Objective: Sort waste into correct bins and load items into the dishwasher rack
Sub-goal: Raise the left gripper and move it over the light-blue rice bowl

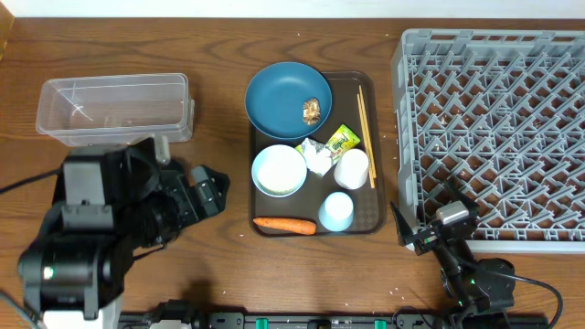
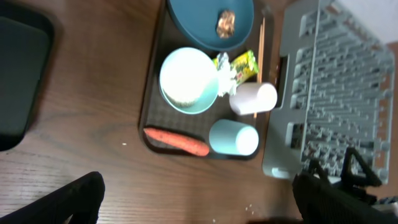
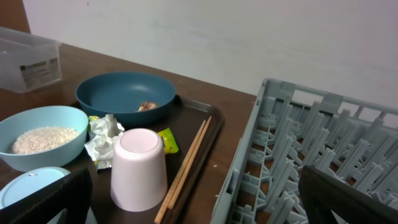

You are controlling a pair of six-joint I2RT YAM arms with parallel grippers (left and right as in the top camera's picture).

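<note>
On the brown serving tray (image 1: 377, 110) sit a dark blue plate (image 1: 279, 91) with a brown food lump (image 1: 312, 111), a pale blue bowl (image 1: 279, 170) of white rice (image 3: 42, 138), crumpled white paper (image 1: 317, 161), a green-yellow wrapper (image 1: 343, 140), a whitish cup (image 1: 351, 168) upside down, a pale blue cup (image 1: 335, 211), an orange carrot (image 1: 284, 225) and chopsticks (image 1: 365, 137). The clear tub (image 1: 114, 110) stands far left. The black tray (image 2: 18, 81) shows in the left wrist view. The grey rack (image 1: 494, 137) is at the right. My left gripper (image 1: 208, 190) is open and empty left of the serving tray. My right gripper (image 1: 411, 233) is open and empty at the rack's front left corner.
The left arm's body (image 1: 87, 228) covers the table's front left and hides the black tray from overhead. A few white crumbs (image 2: 249, 210) lie on the wood in front of the serving tray. Cables run behind the right arm (image 1: 484, 283).
</note>
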